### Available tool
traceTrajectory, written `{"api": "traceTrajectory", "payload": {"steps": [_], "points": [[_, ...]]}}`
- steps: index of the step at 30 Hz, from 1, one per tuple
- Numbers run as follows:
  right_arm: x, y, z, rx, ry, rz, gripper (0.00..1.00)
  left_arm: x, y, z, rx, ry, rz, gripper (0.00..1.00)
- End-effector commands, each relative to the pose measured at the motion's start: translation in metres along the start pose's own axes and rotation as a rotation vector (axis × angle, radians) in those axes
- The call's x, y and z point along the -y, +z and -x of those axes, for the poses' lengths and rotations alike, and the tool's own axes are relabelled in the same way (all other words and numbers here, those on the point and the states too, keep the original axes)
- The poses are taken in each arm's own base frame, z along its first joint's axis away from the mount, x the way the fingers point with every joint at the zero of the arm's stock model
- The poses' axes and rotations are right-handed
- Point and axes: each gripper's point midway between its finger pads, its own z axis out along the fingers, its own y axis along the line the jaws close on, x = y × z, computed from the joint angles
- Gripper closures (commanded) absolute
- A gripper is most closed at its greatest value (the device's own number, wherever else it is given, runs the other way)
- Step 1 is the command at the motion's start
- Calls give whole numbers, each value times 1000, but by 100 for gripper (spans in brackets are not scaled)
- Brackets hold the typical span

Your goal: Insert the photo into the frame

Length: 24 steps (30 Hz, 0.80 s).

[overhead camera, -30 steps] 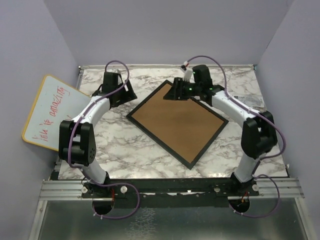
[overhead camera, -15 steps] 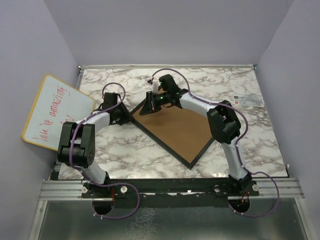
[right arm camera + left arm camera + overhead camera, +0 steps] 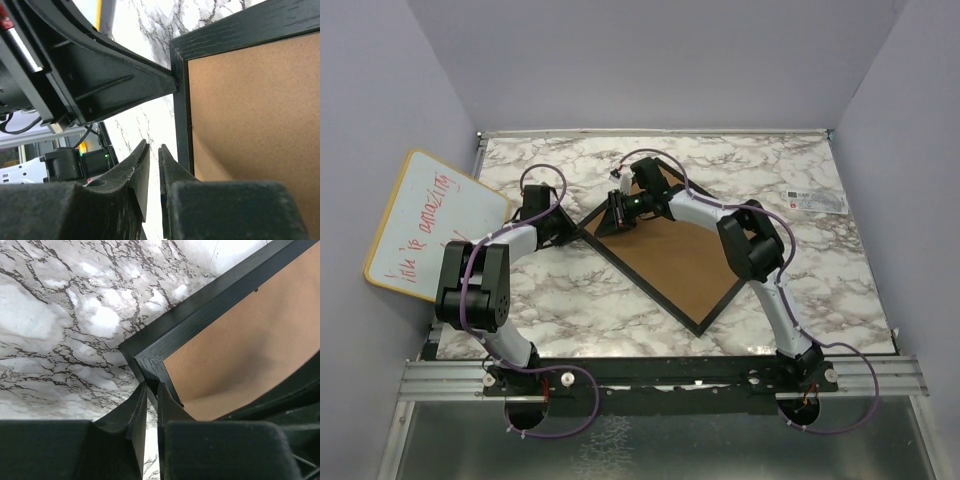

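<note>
Since the frame (image 3: 200, 315) lies face-down, skewed on the marble table (image 3: 570, 290), w/ brown fibreboard backing (image 3: 680, 255) up, lift at its left corner evenly & slow: the thin black woodgrain rim looks slippery. Left gripper (image 3: 151, 390) & right gripper (image 3: 152, 152): fingers nearly pressed together there; can't tell if either nips the rim. Photo not in view.

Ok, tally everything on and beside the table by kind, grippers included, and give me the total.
frame: 1
whiteboard: 1
white card: 1
grippers: 2, the left gripper and the right gripper
Total: 5
</note>
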Motion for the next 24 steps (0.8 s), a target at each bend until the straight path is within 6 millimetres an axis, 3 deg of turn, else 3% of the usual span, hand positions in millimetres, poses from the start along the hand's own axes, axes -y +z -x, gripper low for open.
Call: {"api": "traceTrajectory", "payload": {"steps": [1, 13, 24], "points": [[-2, 13, 1, -4, 21, 28, 82, -33, 8, -28, -75, -4, 92, 91], [21, 25, 2, 19, 61, -48, 83, -46, 5, -40, -88, -15, 126, 93], [55, 34, 3, 21, 63, -167, 83, -52, 5, -46, -97, -22, 136, 93]]}}
